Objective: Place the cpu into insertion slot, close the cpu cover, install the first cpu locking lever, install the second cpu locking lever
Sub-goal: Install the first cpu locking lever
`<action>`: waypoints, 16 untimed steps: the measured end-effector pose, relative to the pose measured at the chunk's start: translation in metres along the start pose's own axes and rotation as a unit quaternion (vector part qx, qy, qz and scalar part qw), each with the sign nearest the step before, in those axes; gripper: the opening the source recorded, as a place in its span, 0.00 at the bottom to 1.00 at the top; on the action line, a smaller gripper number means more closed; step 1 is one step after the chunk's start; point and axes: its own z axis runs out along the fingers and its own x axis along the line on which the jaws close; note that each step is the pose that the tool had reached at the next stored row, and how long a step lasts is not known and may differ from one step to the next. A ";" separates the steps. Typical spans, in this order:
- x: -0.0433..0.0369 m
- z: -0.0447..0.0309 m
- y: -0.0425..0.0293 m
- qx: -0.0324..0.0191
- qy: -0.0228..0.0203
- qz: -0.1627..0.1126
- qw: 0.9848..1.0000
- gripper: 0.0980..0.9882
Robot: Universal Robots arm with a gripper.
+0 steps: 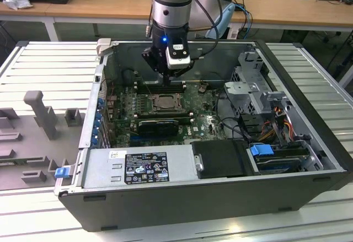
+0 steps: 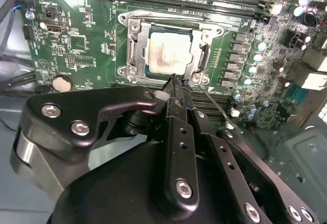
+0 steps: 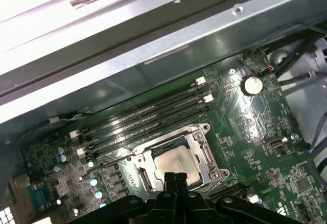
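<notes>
The cpu (image 2: 170, 54) lies flat in the insertion slot (image 2: 127, 17) on the green motherboard (image 2: 76, 45), its pale metal face up. The cpu cover (image 2: 136, 50) is folded down around it, and the chip shows through its window. My gripper (image 2: 177, 82) is shut with nothing seen between the fingers, its tips just off the socket's near edge. A thin locking lever (image 2: 214, 106) runs out from the socket corner beside the fingertips. In the first wrist view the cpu (image 3: 174, 162) sits just beyond the gripper (image 3: 176, 177). In the exterior view the gripper (image 1: 169, 80) hangs over the cpu (image 1: 164, 102).
The open computer case (image 1: 309, 143) walls in the board on all sides. Long black memory slots (image 3: 148, 114) run beside the socket. Cables and a drive cage (image 1: 259, 93) fill the exterior view's right. A power supply (image 1: 138, 167) and a black shroud (image 1: 220, 159) sit at the front.
</notes>
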 end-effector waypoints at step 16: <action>0.0000 0.0000 0.0000 0.004 0.007 -0.137 0.991 0.01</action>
